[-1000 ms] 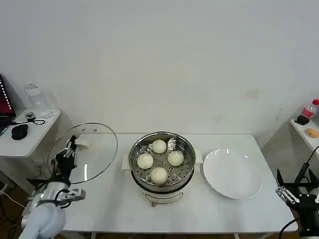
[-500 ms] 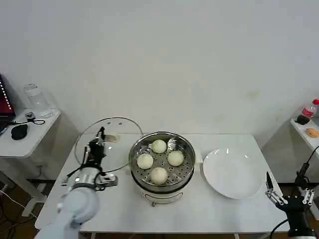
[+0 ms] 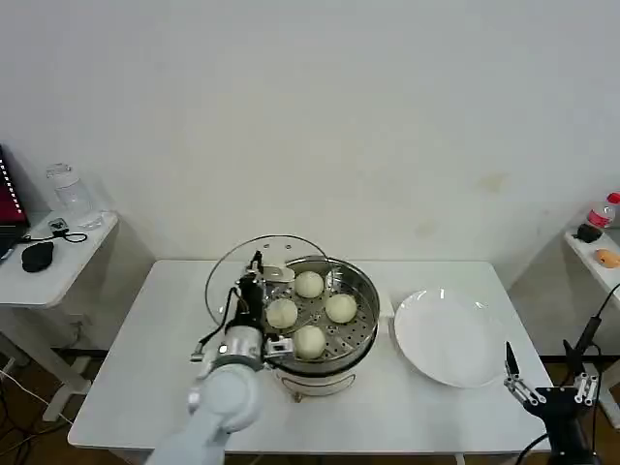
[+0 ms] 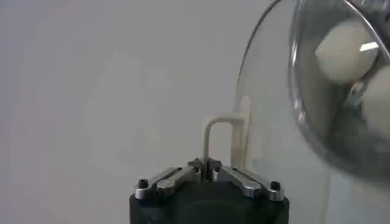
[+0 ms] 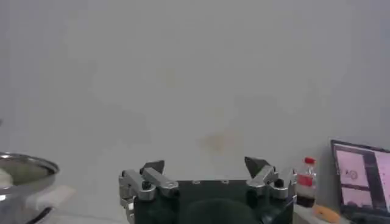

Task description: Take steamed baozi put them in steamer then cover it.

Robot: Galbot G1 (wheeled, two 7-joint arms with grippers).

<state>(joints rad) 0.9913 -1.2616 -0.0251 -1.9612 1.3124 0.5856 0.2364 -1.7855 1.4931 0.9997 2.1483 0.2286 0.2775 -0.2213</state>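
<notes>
Several cream-white baozi (image 3: 310, 311) lie on the perforated tray of the steel steamer (image 3: 360, 327) at the table's middle. My left gripper (image 3: 256, 266) is shut on the white handle (image 4: 213, 141) of the glass cover (image 3: 232, 276), which hangs tilted in the air above the steamer's left rim, partly over it. In the left wrist view the cover's (image 4: 268, 115) pane shows baozi (image 4: 341, 50) behind it. My right gripper (image 3: 547, 386) hangs open off the table's front right corner, its jaws wide apart in the right wrist view (image 5: 205, 165).
A flat white plate (image 3: 451, 339) lies right of the steamer. A side table (image 3: 48, 260) with a bottle, a mouse and cables stands at the left. A shelf (image 3: 596, 247) with a bottle is at the right.
My left arm has carried the cover rightward from over the table's left edge to the steamer's left rim. The right gripper drifted slightly left and lower.
</notes>
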